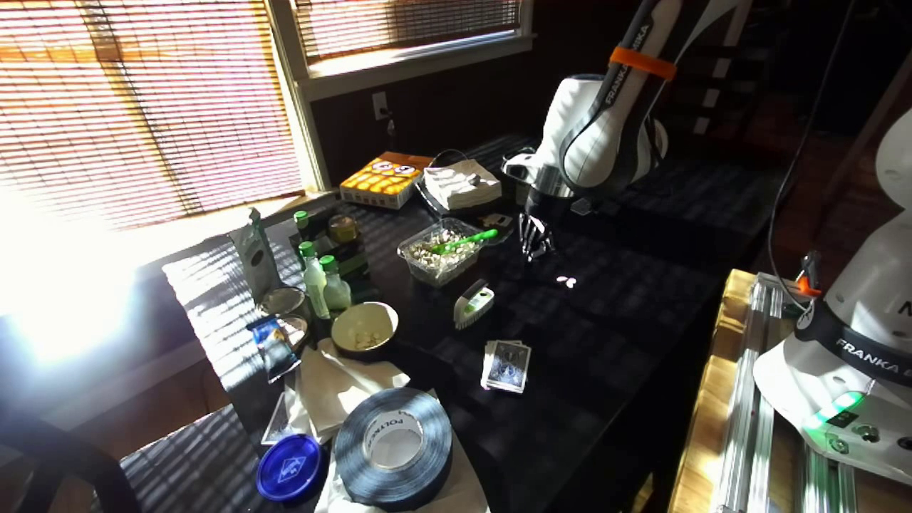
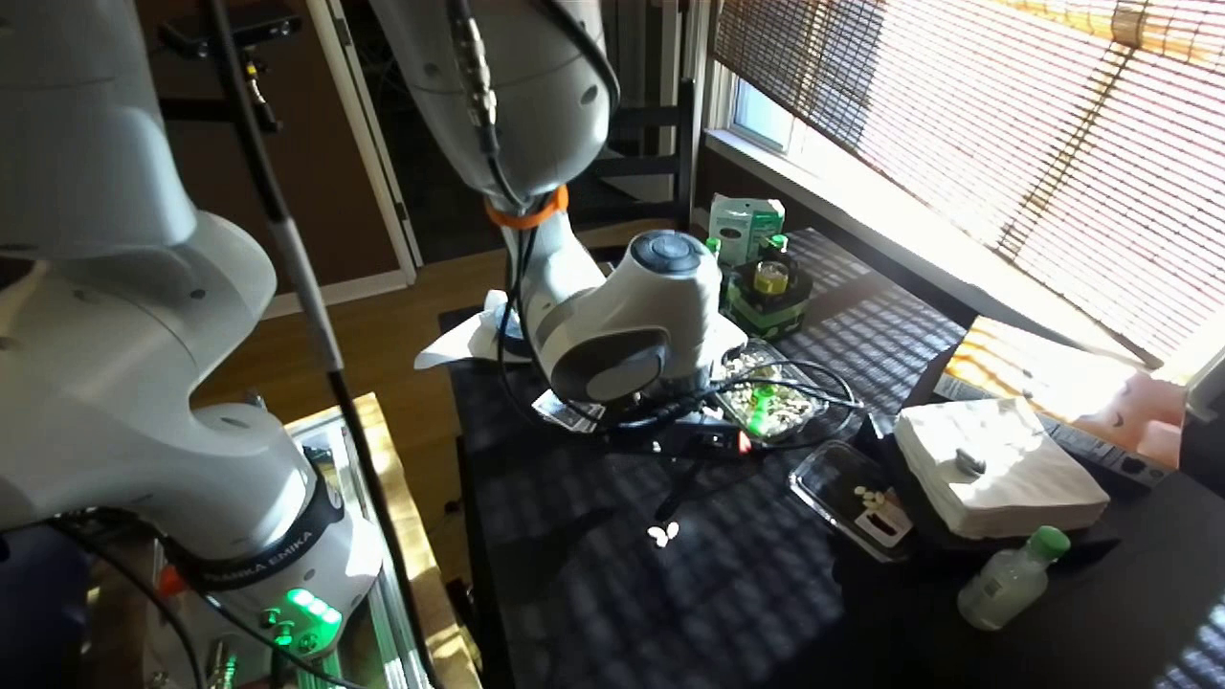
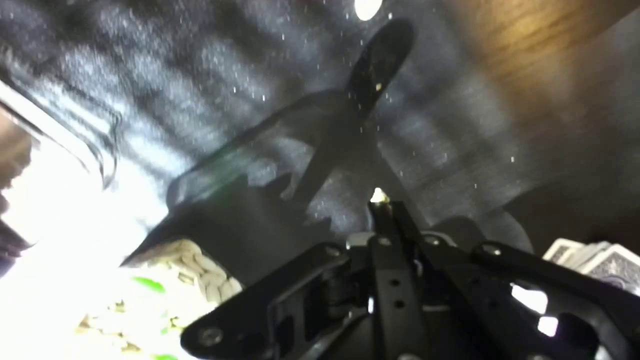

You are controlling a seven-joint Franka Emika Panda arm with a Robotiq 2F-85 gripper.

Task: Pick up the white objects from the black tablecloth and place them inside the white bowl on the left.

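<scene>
While a close bunch of white bits (image 2: 657, 533), three by the count in an exterior view, lies on the black tablecloth (image 1: 620, 313), the pincer (image 3: 390, 203) hangs over the cloth nearby, apart from the bunch. Its narrow fingers (image 3: 384, 220) are pressed together, no gap visible. A pale speck (image 3: 379, 195) shows at their tips in the wrist view; whether it is a bit pinched there or merely a gleam cannot be told.

The cream-white bowl (image 1: 360, 318) sits well apart from the bunch, beyond a brush (image 1: 474, 305), and several pale pieces (image 1: 369, 339) rest at its bottom. If those count as deliveries, the job looks partly done; how they got there is not shown. Left to do, by this reading: every bit on the cloth must be lifted, carried across and dropped into the bowl. Should the speck prove to be a catch, that one would need only its carry and release. A clear plastic container (image 1: 431, 276), a green spoon (image 1: 474, 239) inside, stands near the pincer and appears to have no part in the assignment.
</scene>
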